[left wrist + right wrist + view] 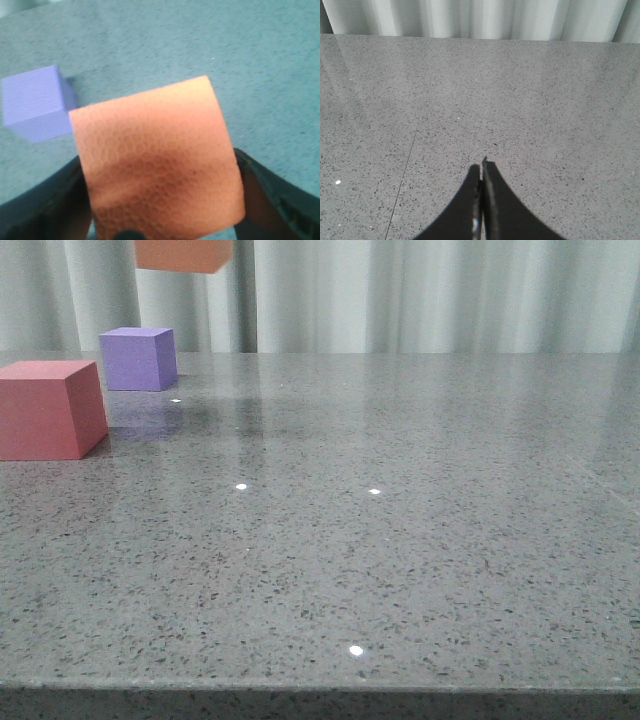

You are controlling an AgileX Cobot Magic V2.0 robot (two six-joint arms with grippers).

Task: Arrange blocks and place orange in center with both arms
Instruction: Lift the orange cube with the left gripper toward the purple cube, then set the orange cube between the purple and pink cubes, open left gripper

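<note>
While the orange cube [183, 254] hangs well above the table [400, 540], only its lower part showing at the upper edge of the front view, the left gripper [162, 200] has it clamped: in the left wrist view the cube sits between the two dark fingers [272, 192], which press against its opposite sides. Lifted this high, it can travel over the other blocks without knocking them, which is likely why it is carried rather than slid. Below and just beyond the orange cube lies the purple cube [139, 358], resting on the table; nearer the camera than the purple one, apart from it, sits the red-pink cube [50, 408]. Well away from the orange cube, the right gripper [481, 172] hovers over bare tabletop with its jaws pressed together, holding nothing.
</note>
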